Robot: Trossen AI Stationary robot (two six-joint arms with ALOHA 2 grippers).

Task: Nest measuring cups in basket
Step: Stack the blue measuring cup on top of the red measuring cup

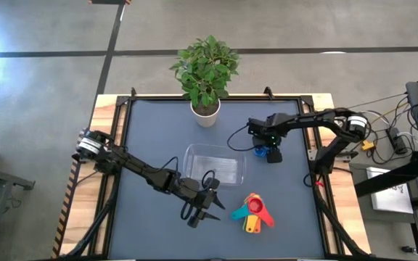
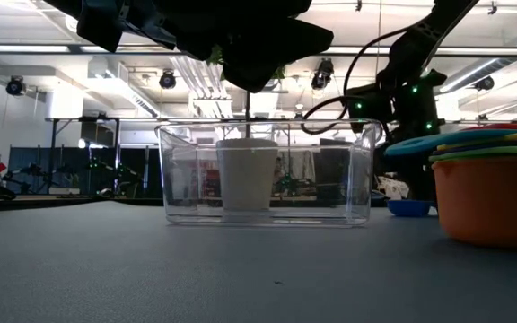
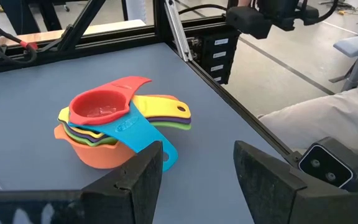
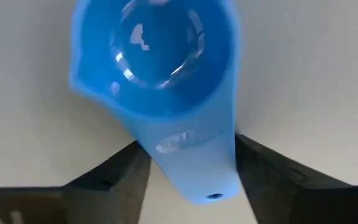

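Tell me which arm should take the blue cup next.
Right, probably. The right end effector hangs directly over the blue cup, its open fingers either side of the handle, just right of the basket. The left end effector is open in front of the basket, facing the stacked cups.

Left claw (image 1: 207, 209) hangs spread near the table's front; right claw (image 1: 271, 154) points down, spread

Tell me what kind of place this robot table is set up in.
Probably a robotics lab or workshop. The low view shows ceiling lights and more equipment rigs behind the table, the high view shows a bare concrete floor, and cabled gear sits beside the table.
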